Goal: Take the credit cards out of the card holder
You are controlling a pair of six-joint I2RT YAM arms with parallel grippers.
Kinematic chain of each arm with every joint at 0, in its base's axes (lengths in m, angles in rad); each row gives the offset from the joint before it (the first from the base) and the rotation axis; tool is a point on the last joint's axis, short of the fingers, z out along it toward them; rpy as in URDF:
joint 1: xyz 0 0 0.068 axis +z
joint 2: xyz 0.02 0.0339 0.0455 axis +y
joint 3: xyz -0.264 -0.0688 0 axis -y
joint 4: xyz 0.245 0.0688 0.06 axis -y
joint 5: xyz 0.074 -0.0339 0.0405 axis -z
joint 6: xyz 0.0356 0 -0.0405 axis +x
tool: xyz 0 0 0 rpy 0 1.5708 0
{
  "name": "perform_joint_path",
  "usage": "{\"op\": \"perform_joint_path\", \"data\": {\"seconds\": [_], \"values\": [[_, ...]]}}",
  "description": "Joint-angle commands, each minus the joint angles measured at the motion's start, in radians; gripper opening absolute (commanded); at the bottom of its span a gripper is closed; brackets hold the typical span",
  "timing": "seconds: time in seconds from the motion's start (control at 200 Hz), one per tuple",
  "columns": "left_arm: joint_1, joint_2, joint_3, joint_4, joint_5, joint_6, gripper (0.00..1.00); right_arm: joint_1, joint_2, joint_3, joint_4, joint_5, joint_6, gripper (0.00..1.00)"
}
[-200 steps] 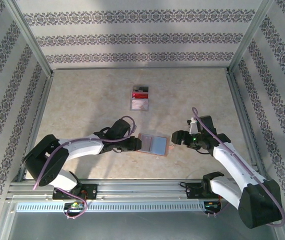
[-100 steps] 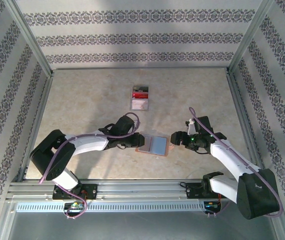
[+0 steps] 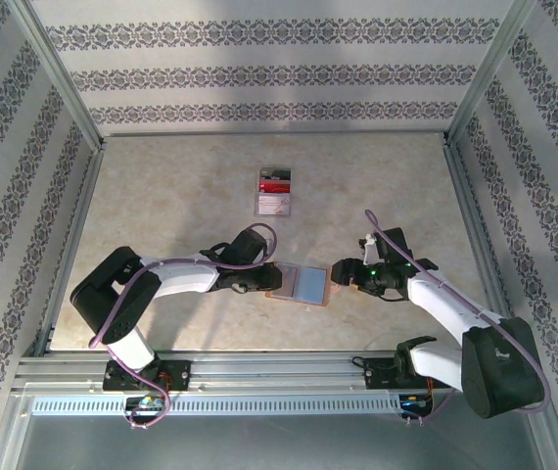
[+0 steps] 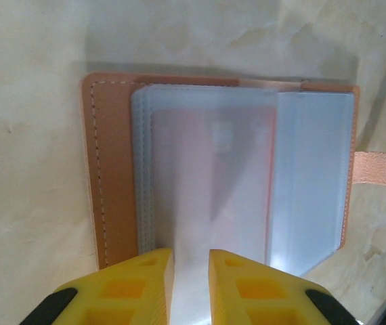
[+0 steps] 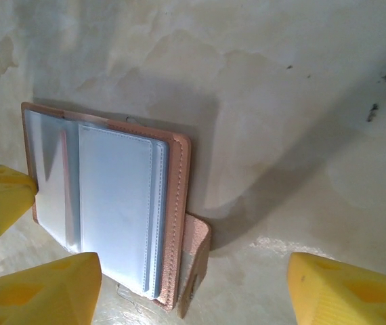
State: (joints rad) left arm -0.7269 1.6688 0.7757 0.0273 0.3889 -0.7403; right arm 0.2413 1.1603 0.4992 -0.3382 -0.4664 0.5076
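Note:
The card holder [image 3: 310, 285] lies open on the table, salmon outside with clear sleeves inside. In the left wrist view a reddish credit card [image 4: 213, 169] shows through the top sleeve over the cover [image 4: 112, 169]. My left gripper [image 3: 266, 284] is at the holder's left edge. Its jaws [image 4: 191, 261] stand a narrow gap apart, with the pale sleeve's near edge between them. My right gripper [image 3: 342, 273] hangs wide open just right of the holder. The holder's strap tab [image 5: 196, 261] lies between my right gripper's [image 5: 193, 291] fingers.
A red and dark card [image 3: 275, 180] and a white card [image 3: 273, 204] lie flat farther back at the table's middle. Metal rails and patterned walls edge the table. Bare tabletop [image 5: 301, 135] spreads right of the holder.
My left gripper has come lower at the holder's left edge and its jaws have narrowed. My right gripper has crept left and lower toward the holder's right edge, its jaws narrowing slightly.

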Motion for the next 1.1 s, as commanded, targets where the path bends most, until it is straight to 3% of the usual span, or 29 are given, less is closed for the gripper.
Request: {"op": "perform_joint_path", "data": {"seconds": [0.0,0.26,0.665,1.094], "values": [[-0.013,0.024,0.016,-0.009,0.012,0.014,0.19,0.018,0.036,-0.01,0.04,-0.038,0.024,0.7],[-0.02,0.034,0.024,0.007,0.027,0.01,0.16,0.048,0.102,0.001,0.081,-0.049,0.039,0.62],[-0.042,0.076,0.08,0.004,0.039,0.01,0.15,0.064,0.152,0.0,0.107,-0.049,0.049,0.36],[-0.075,0.132,0.173,0.006,0.072,0.027,0.14,0.069,0.186,-0.004,0.132,-0.053,0.048,0.29]]}}
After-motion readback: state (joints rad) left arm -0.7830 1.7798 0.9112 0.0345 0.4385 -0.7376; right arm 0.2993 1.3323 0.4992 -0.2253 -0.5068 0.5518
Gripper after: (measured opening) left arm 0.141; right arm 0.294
